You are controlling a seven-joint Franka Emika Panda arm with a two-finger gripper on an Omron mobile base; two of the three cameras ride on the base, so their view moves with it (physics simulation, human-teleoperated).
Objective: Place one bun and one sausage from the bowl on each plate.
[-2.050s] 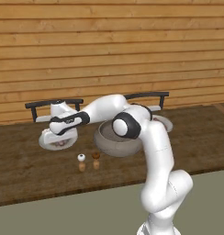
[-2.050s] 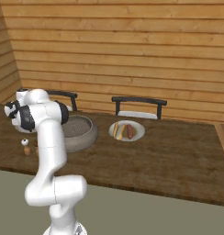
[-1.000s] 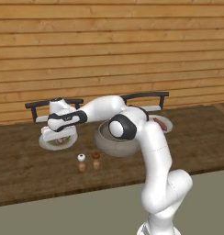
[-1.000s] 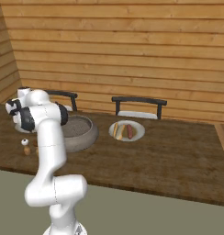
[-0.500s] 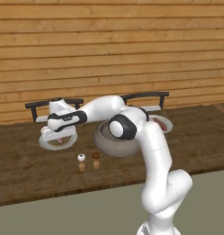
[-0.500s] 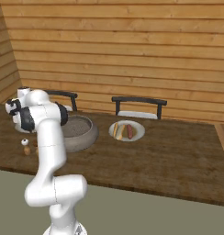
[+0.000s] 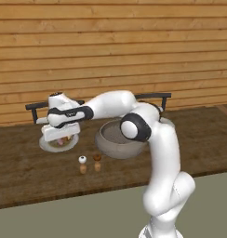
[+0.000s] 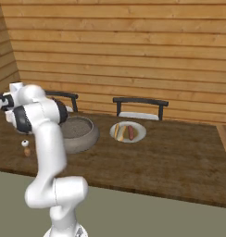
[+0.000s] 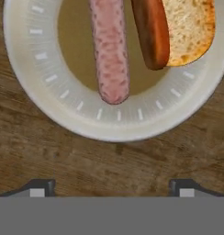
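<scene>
A simulated kitchen with a long dark wooden table [image 7: 22, 172] set against a plank wall. The white robot arm reaches out to the left, and its gripper [image 9: 111, 187] hangs over the left plate [image 9: 29, 87] with nothing in it. The two dark fingertips [image 9: 38, 187] stand spread wide apart, one at each lower corner of the hand view.

On this white plate with a tan centre lie a pink sausage [image 9: 109, 48] and, just beside it, a golden-brown bun [image 9: 176, 30] with its pale cut face showing. The two run side by side, close or perhaps touching. The large grey bowl [image 8: 80, 132] sits near the middle of the table, and its speckled inside looks empty. The right plate [image 8: 128, 132] already holds another bun and sausage. Two small shakers [image 7: 90, 163] stand on the near side of the bowl, and two dark chairs [image 8: 140, 104] stand at the far edge of the table.

Both foods look light. The sausage is likely smooth, rounded and apt to roll or slip, so it is best pinched across its middle. The bun probably gives under pressure and should be held gently across its short width, crust sides against the fingers. By the look of both plates, the serving seems unfinished.
</scene>
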